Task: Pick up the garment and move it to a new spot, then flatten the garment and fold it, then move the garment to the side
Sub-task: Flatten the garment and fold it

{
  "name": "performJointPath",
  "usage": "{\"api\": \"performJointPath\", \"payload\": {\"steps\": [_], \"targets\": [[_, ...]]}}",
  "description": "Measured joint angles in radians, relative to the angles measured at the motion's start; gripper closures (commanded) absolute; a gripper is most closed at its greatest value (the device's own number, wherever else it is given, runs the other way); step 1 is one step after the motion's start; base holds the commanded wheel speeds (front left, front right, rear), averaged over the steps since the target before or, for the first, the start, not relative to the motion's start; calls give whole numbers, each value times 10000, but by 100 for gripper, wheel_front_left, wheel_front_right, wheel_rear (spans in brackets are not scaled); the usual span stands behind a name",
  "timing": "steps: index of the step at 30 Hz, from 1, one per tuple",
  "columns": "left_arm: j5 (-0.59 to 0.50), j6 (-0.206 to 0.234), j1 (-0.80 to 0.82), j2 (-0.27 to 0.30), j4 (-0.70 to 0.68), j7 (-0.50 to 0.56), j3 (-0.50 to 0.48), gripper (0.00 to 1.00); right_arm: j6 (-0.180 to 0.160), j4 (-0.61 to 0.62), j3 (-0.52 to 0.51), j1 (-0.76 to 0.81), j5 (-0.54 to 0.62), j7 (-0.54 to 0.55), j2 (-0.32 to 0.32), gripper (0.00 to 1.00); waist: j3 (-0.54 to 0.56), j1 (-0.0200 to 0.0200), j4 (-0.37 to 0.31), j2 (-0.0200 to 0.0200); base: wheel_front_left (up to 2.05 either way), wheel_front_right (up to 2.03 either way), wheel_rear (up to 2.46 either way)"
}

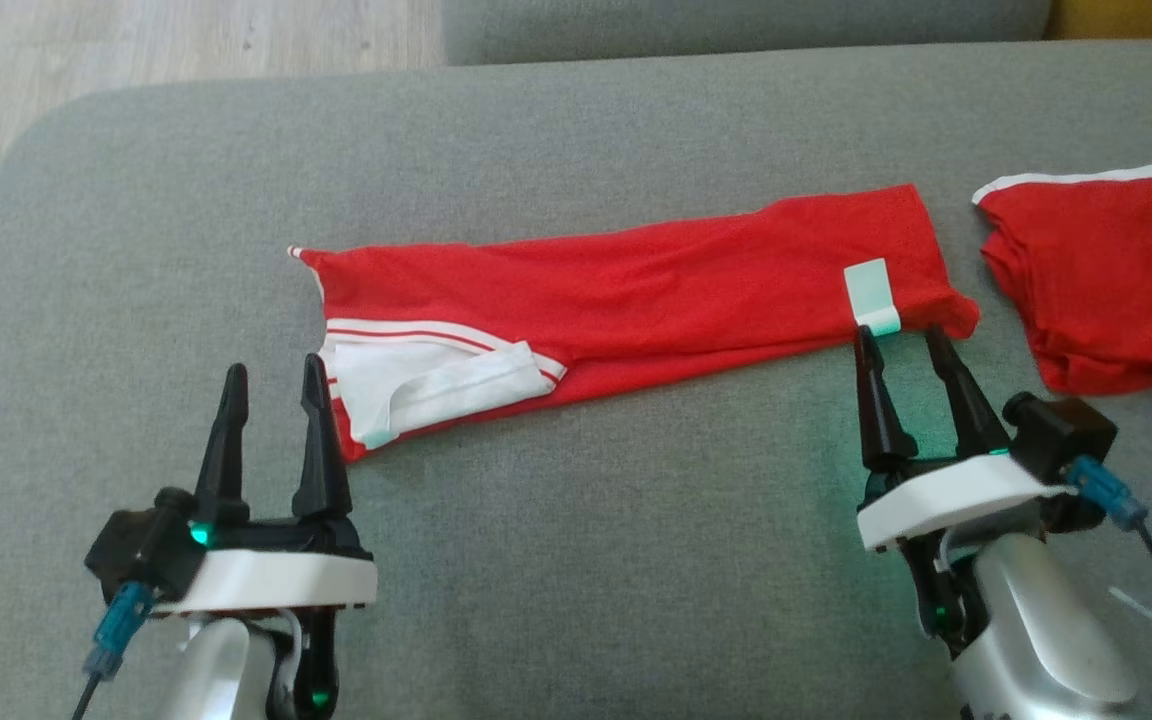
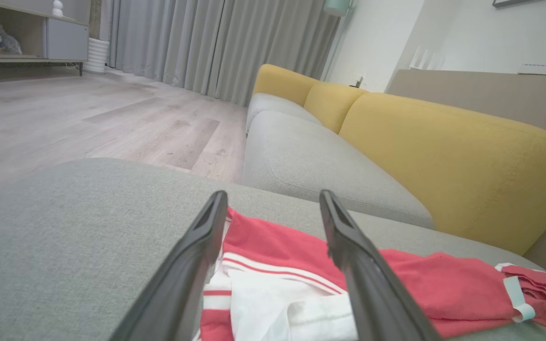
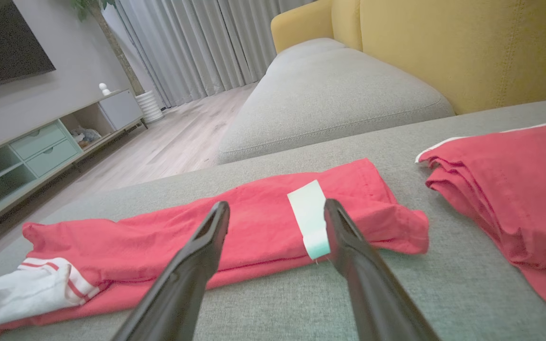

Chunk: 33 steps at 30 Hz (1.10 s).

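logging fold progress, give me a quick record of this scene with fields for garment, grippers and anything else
surface: grey cushion
garment: red garment, folded into a long strip, lying flat
tag: pale tag near its right end
left gripper: open, at the white-trimmed end
right gripper: open, by the tag
other: second red garment, folded, apart on the right

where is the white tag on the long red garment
In the head view the white tag sits near the right end of the long red garment, just beyond the right tool, left of the second red garment.
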<state>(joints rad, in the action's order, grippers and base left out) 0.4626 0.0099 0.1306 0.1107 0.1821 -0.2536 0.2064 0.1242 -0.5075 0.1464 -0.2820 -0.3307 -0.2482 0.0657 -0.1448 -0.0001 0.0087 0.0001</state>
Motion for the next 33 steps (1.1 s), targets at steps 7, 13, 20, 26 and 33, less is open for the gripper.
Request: {"api": "performJointPath", "payload": {"steps": [7, 13, 20, 26, 33], "targets": [[-754, -765, 98, -431, 130, -2, -568, 0, 0, 382, -506, -224, 562, 0, -98, 0, -398, 1, 65, 0, 0, 0, 0], [-947, -1085, 489, -594, 481, -2, -686, 0, 0, -876, -2071, -948, 1607, -13, -102, 0, -814, 2, 236, 0, 0, 0, 0], [-1020, -1244, 699, -623, 656, -2, -686, 0, 0, -2656, -3214, -1961, 1638, -13, -107, 0, -1223, 2, 559, 0, 0, 0, 0], [-1011, -1260, 754, -625, 658, -2, -679, 0, 0, -3988, -3634, -2706, 1862, -31, -107, 0, -1458, 2, 693, 0, 0, 0, 0], [-926, -1260, 1144, -639, 646, -2, -627, 0, 0, -4882, -3889, -3521, 2125, -127, -81, 0, -1614, 2, 681, -1, 0, 0, 0]]}}
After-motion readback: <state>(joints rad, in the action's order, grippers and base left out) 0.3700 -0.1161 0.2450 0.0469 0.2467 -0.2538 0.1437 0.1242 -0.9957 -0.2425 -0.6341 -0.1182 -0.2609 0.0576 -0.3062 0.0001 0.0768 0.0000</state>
